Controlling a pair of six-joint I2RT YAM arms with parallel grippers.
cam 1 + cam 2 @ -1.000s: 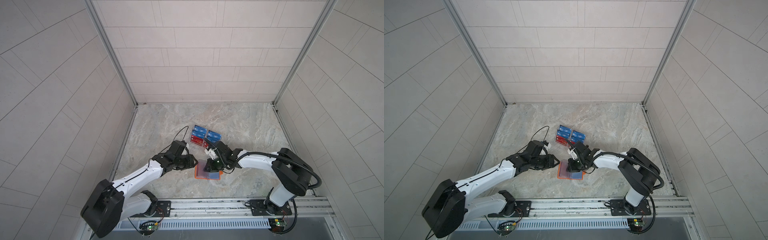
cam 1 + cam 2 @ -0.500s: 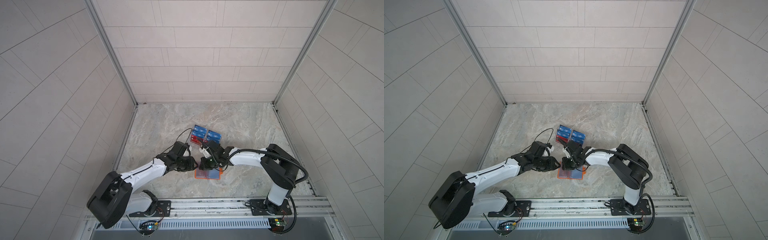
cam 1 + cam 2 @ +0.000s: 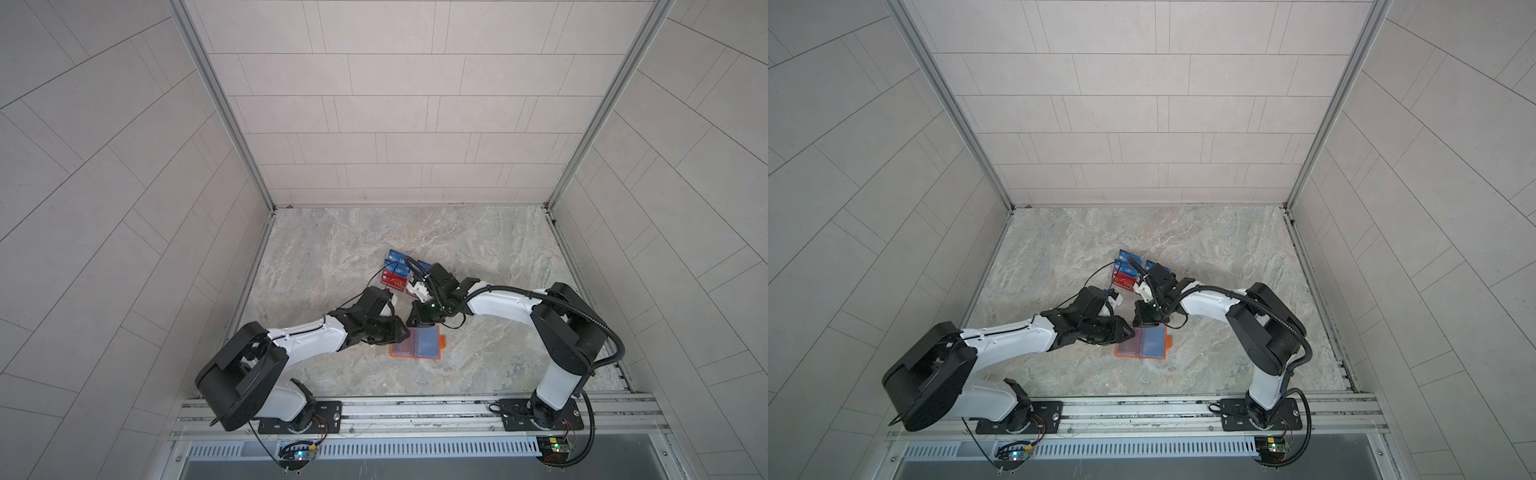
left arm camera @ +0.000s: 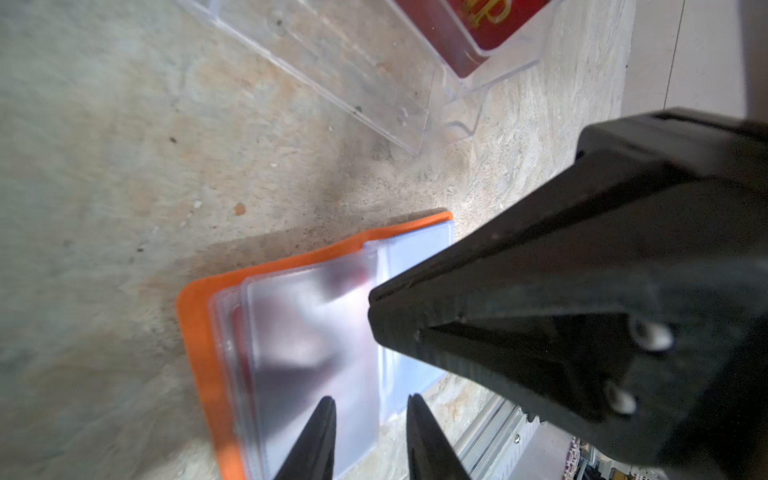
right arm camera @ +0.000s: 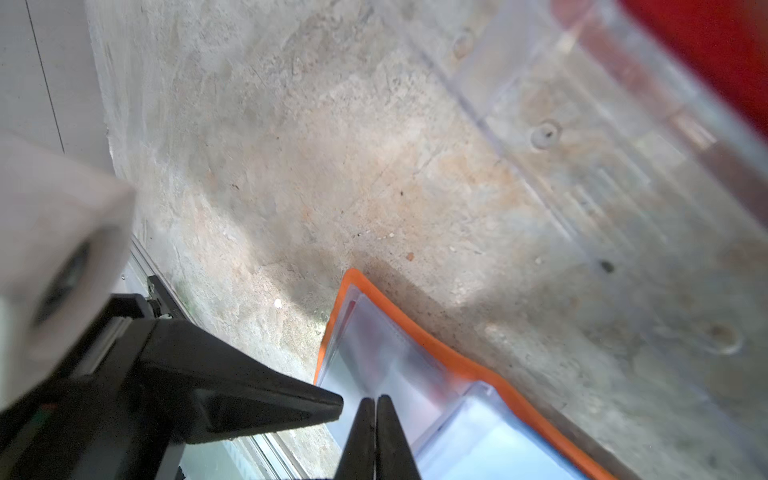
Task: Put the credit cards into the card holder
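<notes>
The orange card holder [image 3: 441,341] [image 3: 1168,340] lies open on the marble floor, a reddish card under its left clear sleeve [image 3: 402,343] and a blue card under its right sleeve [image 3: 428,340]. My left gripper [image 3: 401,329] [image 4: 372,402] hovers at the holder's far left corner, open by a narrow gap with nothing between the fingers. My right gripper [image 3: 414,322] [image 5: 376,401] is shut and empty, tips over the holder's far edge, just beside the left one. More credit cards, blue [image 3: 398,258] and red [image 3: 395,284] [image 4: 490,20], stand in a rack behind.
Clear acrylic racks [image 4: 332,62] [image 5: 602,145] stand just behind both grippers. The right gripper's black body [image 4: 540,311] fills much of the left wrist view. The left side wall [image 3: 249,270] runs to the left, and the metal base rail [image 3: 415,409] lies in front.
The right gripper slid back off the holder to its far edge. The left gripper advanced right to the holder's corner and its jaws narrowed. Both pages now show.
</notes>
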